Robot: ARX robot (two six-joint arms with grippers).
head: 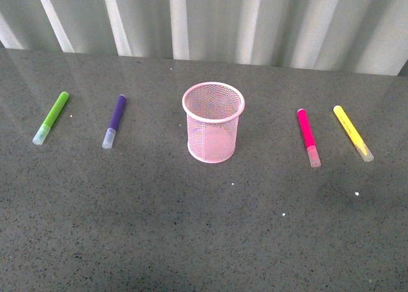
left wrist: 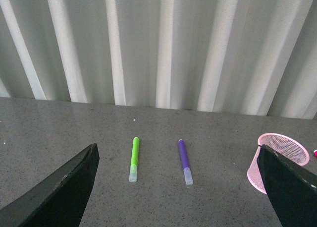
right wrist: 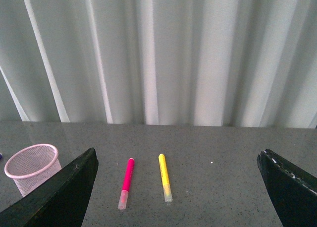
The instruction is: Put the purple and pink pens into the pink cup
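Standing upright on the worktop (head: 191, 234), the pink cup (head: 213, 122) in the front view separates purple pen (head: 114, 120), left, from pink pen (head: 308, 138), right, likely one per arm. Only the left wrist view shows the left pincer (left wrist: 176, 146), wide, empty, facing purple; the right wrist view, the right pincer (right wrist: 178, 150) likewise facing the yellow pen.

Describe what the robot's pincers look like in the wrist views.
Only the finger ends show. The left pincer has two matte black, flat-sided fingers tapering to blunt wedge tips. The right pincer looks the same, with pale scuffs along the edge of one finger. No cables, markings or arm links are visible; the front view shows neither arm.
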